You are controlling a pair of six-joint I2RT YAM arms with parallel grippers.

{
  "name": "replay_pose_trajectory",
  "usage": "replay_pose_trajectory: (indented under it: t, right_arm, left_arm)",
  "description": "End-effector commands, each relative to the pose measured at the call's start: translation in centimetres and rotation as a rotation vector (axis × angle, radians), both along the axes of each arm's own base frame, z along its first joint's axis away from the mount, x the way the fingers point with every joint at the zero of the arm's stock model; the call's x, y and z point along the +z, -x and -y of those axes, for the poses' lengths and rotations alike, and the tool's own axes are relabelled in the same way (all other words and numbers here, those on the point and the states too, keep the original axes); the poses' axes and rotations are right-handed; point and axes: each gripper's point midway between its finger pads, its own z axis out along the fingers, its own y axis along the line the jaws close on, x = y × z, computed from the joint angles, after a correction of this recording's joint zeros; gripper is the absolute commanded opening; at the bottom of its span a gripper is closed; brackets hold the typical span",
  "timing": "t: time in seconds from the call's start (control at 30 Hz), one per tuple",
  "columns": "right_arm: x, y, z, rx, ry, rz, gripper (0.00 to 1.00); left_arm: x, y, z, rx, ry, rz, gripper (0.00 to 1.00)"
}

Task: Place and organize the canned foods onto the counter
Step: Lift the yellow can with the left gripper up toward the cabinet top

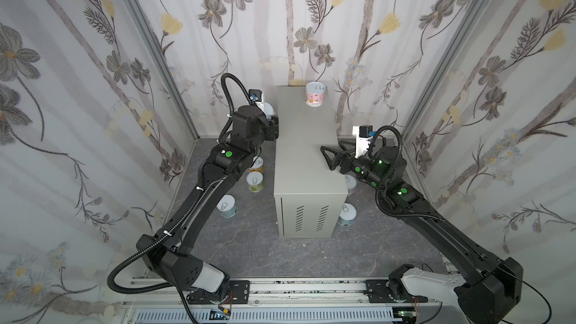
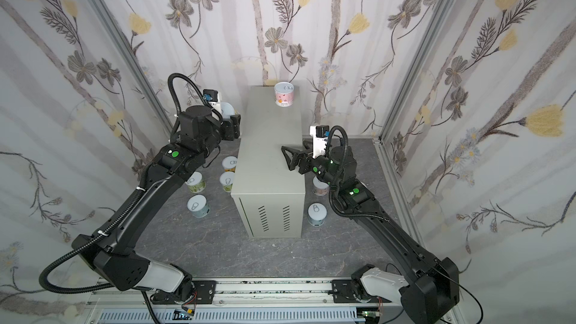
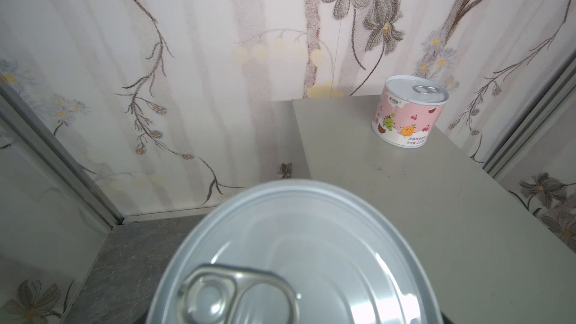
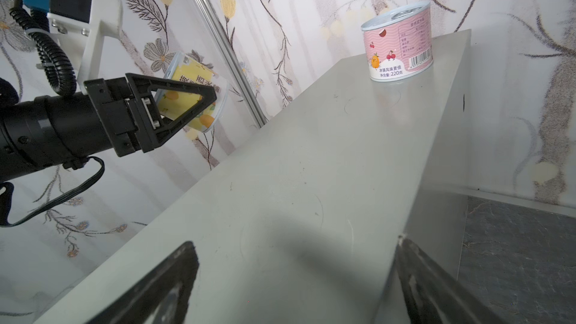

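One pink-labelled tin can (image 1: 315, 94) stands on the grey-beige metal counter (image 1: 307, 151), far ahead of the empty, spread right gripper (image 1: 326, 158). The left gripper (image 4: 199, 95) clasps a yellow-labelled can (image 4: 204, 120) alongside the counter. Below them, other cans (image 1: 255, 181) wait on the dark marbled floor (image 1: 249, 244).

1. Floral wallpaper walls (image 1: 280, 10) are rising on three sides, showing grey and yellow blooms.
2. A dark grey marbled floor (image 1: 265, 254) is lying beneath.
3. Aluminium corner posts (image 1: 154, 45) are running up between the walls.

Reading "冰镇风味更佳" and "净含量:220克" on the pink can (image 4: 397, 42) at the counter's (image 4: 280, 197) far end, beside a barcode (image 4: 421, 57); showing partly hidden characters, including "西米", on the yellow can (image 4: 187, 71).
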Motion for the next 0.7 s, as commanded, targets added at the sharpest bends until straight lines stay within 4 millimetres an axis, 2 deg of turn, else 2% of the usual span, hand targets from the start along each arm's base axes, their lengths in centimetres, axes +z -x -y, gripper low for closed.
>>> replay_pose_trajectory:
  t: [0.0, 0.2, 0.3, 0.53, 0.63, 0.67]
  right_arm:
    - [1.0, 0.8, -0.5, 0.042, 0.007, 0.033, 0.99]
    - [2.3, 1.1, 0.8, -0.012, 0.064, 0.082, 1.00]
    - [2.8, 1.1, 1.5, -0.047, 0.109, 0.107, 1.00]
    - [2.7, 0.7, 2.8, -0.102, 0.163, 0.120, 1.00]
    - [2.4, 0.6, 3.0, -0.107, 0.173, 0.117, 1.00]
    - [2.4, 0.6, 3.0, -0.108, 0.175, 0.118, 1.00]
  left_arm:
    - [2.2, -0.6, 1.1, -0.041, 0.013, 0.060, 0.68]
    - [2.4, -1.9, 2.7, -0.086, -0.006, 0.046, 0.69]
    - [2.3, -2.5, 4.2, -0.147, -0.017, 0.011, 0.69]
    - [0.8, -4.5, 7.0, -0.230, -0.049, -0.071, 0.69]
    - [-0.2, -5.6, 8.0, -0.251, -0.061, -0.104, 0.73]
    - [-0.6, -5.8, 8.3, -0.260, -0.064, -0.117, 0.71]
